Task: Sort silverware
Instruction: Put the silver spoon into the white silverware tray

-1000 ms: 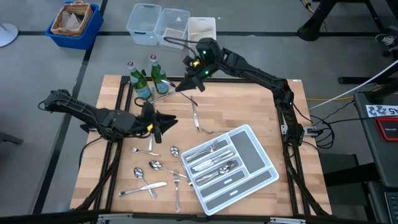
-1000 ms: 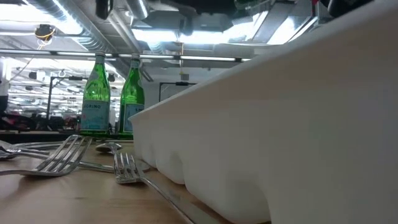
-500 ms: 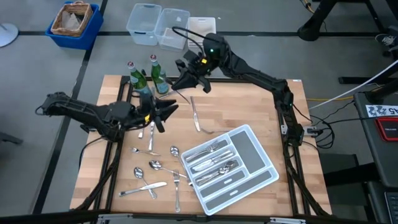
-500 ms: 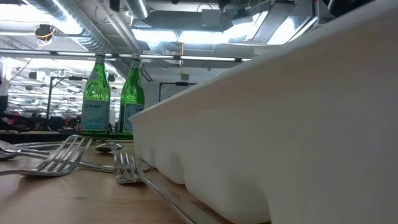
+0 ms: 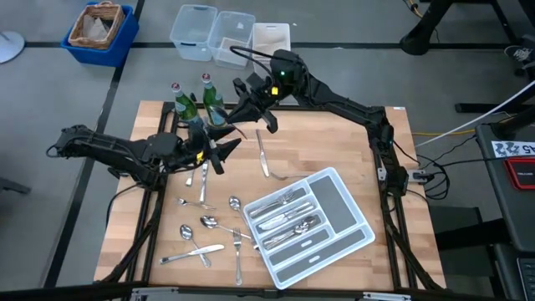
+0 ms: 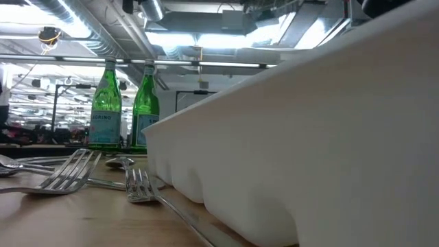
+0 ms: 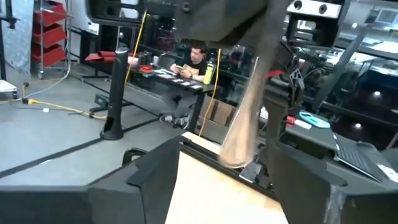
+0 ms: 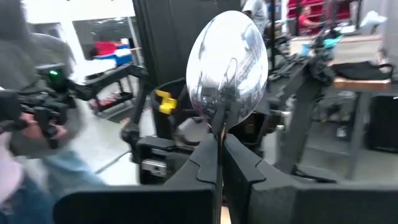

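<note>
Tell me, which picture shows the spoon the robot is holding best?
The right wrist view: the spoon fills the middle, its shiny bowl standing up from the shut right gripper. In the high view it is only a thin sliver at that gripper. The left wrist view shows a blurry pale handle, maybe it. The low view misses it.

Bright, even overhead light; ceiling glare in the low view; nearby tray wall (image 6: 309, 137) and wrist foregrounds blurred

Both arms are dark, jointed links with black cables looped along them. The right arm (image 5: 334, 94), upper centre of the high view, carries a small green light near its wrist (the left arm (image 5: 125, 155) shows yellow flecks).
</note>
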{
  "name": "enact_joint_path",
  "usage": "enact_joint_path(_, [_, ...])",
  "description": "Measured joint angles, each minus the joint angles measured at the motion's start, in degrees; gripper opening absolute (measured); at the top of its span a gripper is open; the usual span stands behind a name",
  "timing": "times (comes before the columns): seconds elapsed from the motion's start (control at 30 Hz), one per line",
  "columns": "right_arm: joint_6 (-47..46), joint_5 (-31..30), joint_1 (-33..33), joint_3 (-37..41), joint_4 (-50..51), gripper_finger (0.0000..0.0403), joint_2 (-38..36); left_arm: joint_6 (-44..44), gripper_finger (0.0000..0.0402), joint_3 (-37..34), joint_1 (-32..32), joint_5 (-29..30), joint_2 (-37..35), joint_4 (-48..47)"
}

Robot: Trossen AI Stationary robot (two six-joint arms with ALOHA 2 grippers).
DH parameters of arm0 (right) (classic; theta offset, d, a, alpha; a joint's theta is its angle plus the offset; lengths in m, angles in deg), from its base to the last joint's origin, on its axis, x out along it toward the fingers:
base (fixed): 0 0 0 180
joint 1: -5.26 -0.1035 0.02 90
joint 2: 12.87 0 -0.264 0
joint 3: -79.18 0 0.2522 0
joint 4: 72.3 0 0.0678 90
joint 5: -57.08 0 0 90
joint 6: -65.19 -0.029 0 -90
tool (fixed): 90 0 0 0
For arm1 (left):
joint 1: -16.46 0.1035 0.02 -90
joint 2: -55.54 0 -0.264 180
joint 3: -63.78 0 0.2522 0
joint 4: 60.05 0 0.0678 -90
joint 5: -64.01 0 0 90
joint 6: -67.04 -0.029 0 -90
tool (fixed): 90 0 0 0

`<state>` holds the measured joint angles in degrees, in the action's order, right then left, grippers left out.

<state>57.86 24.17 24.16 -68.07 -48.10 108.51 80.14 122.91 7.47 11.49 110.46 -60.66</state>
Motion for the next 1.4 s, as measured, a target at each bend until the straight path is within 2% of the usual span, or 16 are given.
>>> enact_joint_path(0.1, [2.5,-2.0,-0.3,0.0,0.1,0.0009,0.0,-0.4,0.0232,0.0,0.0,0.0,0.0,0.7])
enact_joint_path(0.43, [7.0,-2.2,-1.9,0.0,0.1,0.0009,0.0,-12.0,0.0233,0.0,0.1,0.0,0.0,10.9])
enact_joint_path(0.67, [8.1,-3.6,-2.8,0.0,0.1,0.0010,0.0,-12.1,0.0227,0.0,0.0,0.0,0.0,12.6])
enact_joint_path(0.83, [9.1,-3.7,-2.8,0.0,0.2,0.0010,0.0,-12.1,0.0176,0.0,0.0,0.0,0.0,12.8])
enact_joint_path(1.17, [9.3,-7.9,-2.8,0.0,0.6,0.0010,0.0,-11.8,0.0025,0.0,0.0,0.0,0.0,12.8])
enact_joint_path(1.23, [9.3,-8.2,-2.8,0.0,0.6,0.0010,0.0,-11.8,0.0012,0.0,0.0,0.1,0.0,12.8])
enact_joint_path(1.4, [9.3,-9.8,-2.8,0.0,0.9,0.0010,0.0,-10.8,0.0012,0.0,0.0,0.2,0.0,12.8])
